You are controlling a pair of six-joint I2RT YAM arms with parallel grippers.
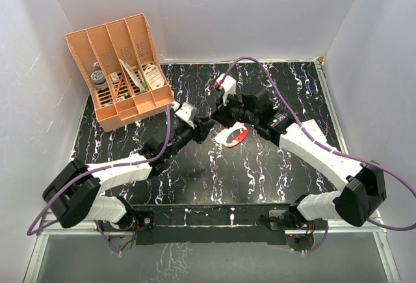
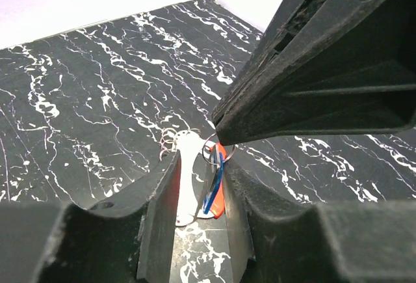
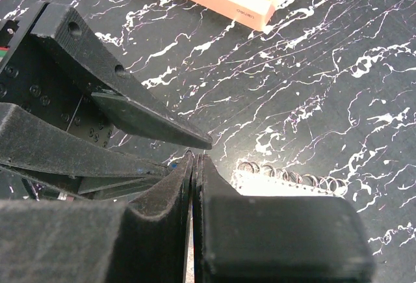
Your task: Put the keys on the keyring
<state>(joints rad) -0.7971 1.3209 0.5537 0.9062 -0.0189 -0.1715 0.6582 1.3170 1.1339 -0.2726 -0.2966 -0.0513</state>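
**Both grippers nose to nose at the keyring, wrist cams vs top cam**

Left gripper (image 2: 203, 159) first: jaws are partway apart, w/ a clear gap between the fingers. In the left wrist view that gap frames a pale and red thing: pale side next to one finger, red side next to the other. The blue-headed key (image 2: 213, 188) is up between the fingers, well above the red side. Tbh can't tell if the fingers are actually pinching anything or just lined up w/ it. From the top cam that thing looks like it's lying flat on the desk (image 2: 78, 101), just past the left fingertips, not between them. The key is too small to make out from up there.

Right gripper (image 3: 195, 159) is clenched, fingers pressed flat together. Only a thin slit shows in its own wrist cam and I can't see anything in it. In the left wrist view one of its fingers comes in from the upper right. Its tip is right over a small wire ring (image 2: 209, 148) at the upper end of the key. Touching or not, can't say.

The right wrist cam shows the left gripper's fingers coming in from the left, w/ the tips of both nearly meeting. It also gives the clearest look at a little metal coil (image 3: 286, 177) along a pale edge. The red side doesn't show in that view at all, and only a bit of the key does.

Further out, the top cam has an orange organizer (image 1: 123, 68) at the far left corner of the desk, well apart from all this. The right wrist cam only catches a corner of it.
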